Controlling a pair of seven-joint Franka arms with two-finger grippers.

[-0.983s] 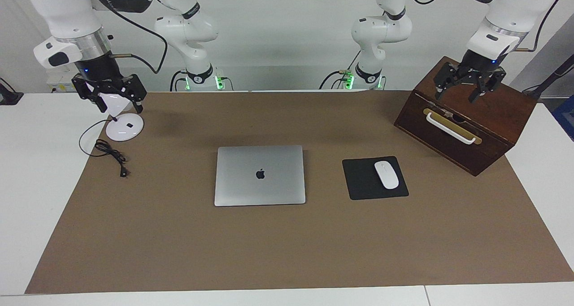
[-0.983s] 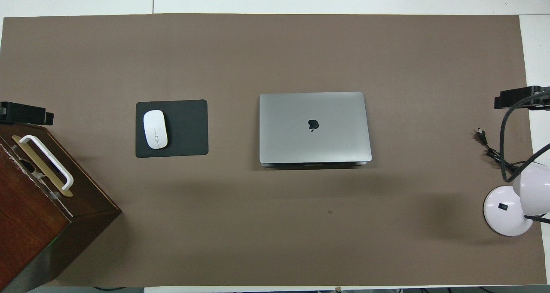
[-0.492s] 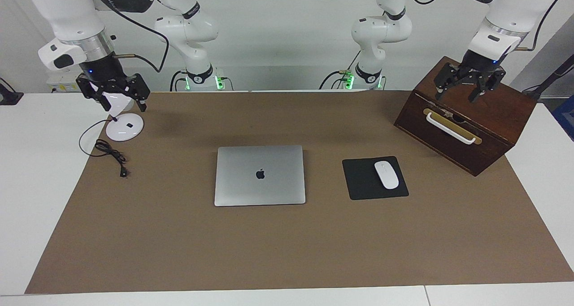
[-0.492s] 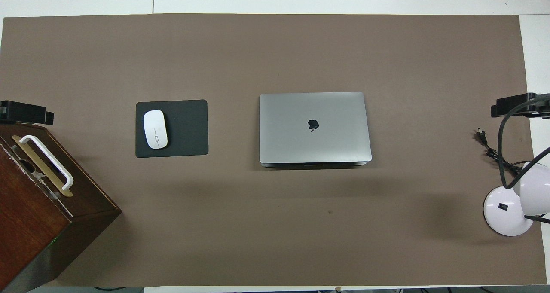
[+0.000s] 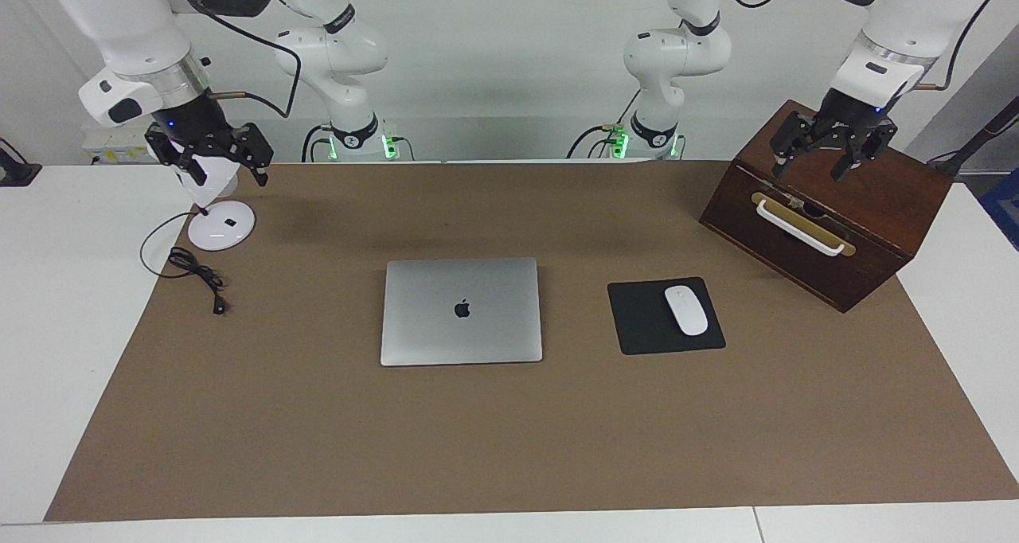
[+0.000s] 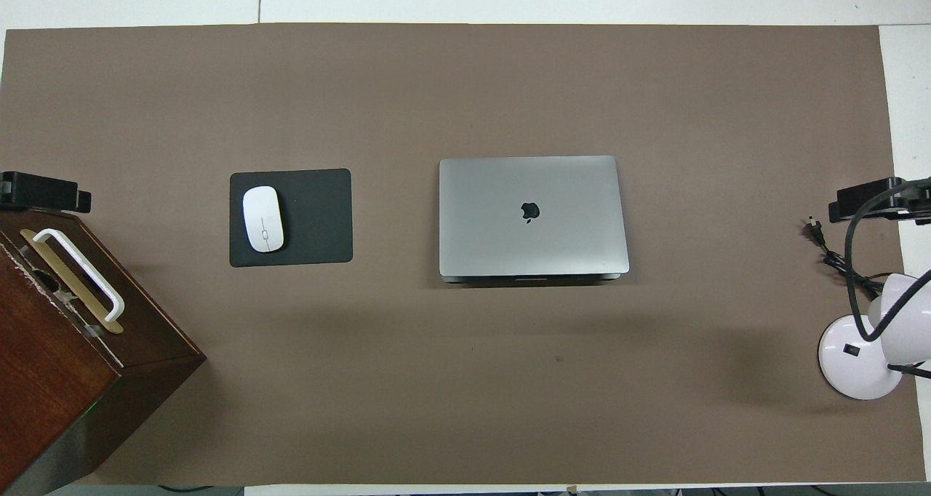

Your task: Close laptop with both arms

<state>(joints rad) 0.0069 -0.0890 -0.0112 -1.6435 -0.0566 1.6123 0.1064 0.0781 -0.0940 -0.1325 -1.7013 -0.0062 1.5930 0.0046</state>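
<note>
The laptop (image 5: pixel 462 310) (image 6: pixel 532 216) lies shut, lid flat w/ apple logo up, at mid-table on a brown mat (image 5: pixel 509 447) covering most of the white table (image 5: pixel 64 328). Toward the left arm's end: black mouse pad (image 5: pixel 665 316) (image 6: pixel 291 217) w/ a white mouse (image 5: pixel 686 310) (image 6: pixel 262 218) on it, apart from the laptop. At that end's corner nearest the robots stands a dark wooden drawer box (image 5: pixel 836 208) (image 6: pixel 65 350), angled, white handle on its front. At the right arm's end, near the robots' edge: white desk lamp (image 5: pixel 220 223) (image 6: pixel 865 347), its black cord (image 5: pixel 195 271) trailing on the mat. White wall at back.

Left tool (image 5: pixel 830 146) hangs over the box top, fingers spread apart, holding nothing. Right tool (image 5: pixel 213 151) hangs over the lamp, fingers likewise apart, empty. Both well apart from the laptop.

Open mat all round the laptop; the wide strip toward the table edge farthest from the robots is bare.
</note>
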